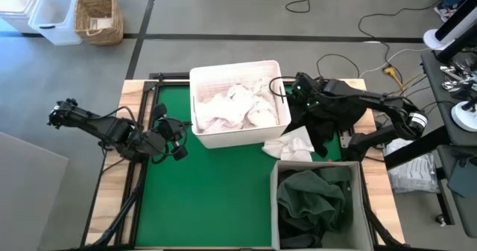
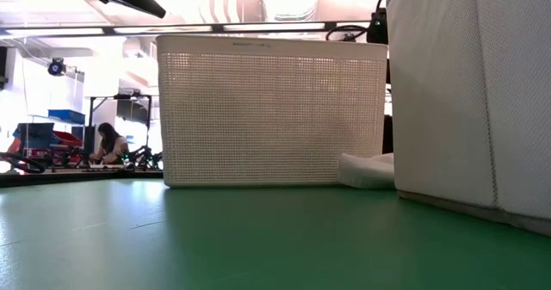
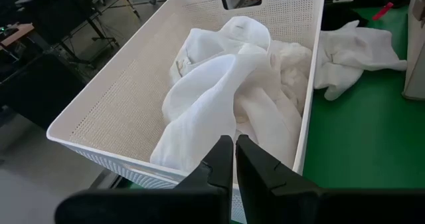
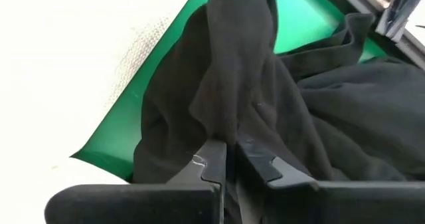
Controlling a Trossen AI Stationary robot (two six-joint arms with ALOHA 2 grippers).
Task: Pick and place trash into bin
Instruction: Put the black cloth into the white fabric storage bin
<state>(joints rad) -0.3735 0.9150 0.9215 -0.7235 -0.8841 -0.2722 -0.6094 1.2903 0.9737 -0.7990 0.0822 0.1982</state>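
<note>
the right tool (image 4: 229, 159) sits just beside the right wall of the white tub (image 1: 223, 76), its fingers pinched together on a fold of the black garment (image 4: 265, 98), which drapes up from a dark heap on the green counter (image 1: 209, 199). in the high view that black garment (image 1: 328, 117) lies between the tub and the counter's right edge. the left tool (image 3: 234, 161) hovers at the tub's left side, near its rim, fingers closed with only a thin slit between them and nothing held. white sheets (image 3: 226, 98) are piled inside the tub, and one more white sheet (image 1: 291, 145) lies on the counter touching the tub's front right corner. a dark green garment (image 1: 313, 195) fills the grey bin (image 1: 274, 206) at the front right.
</note>
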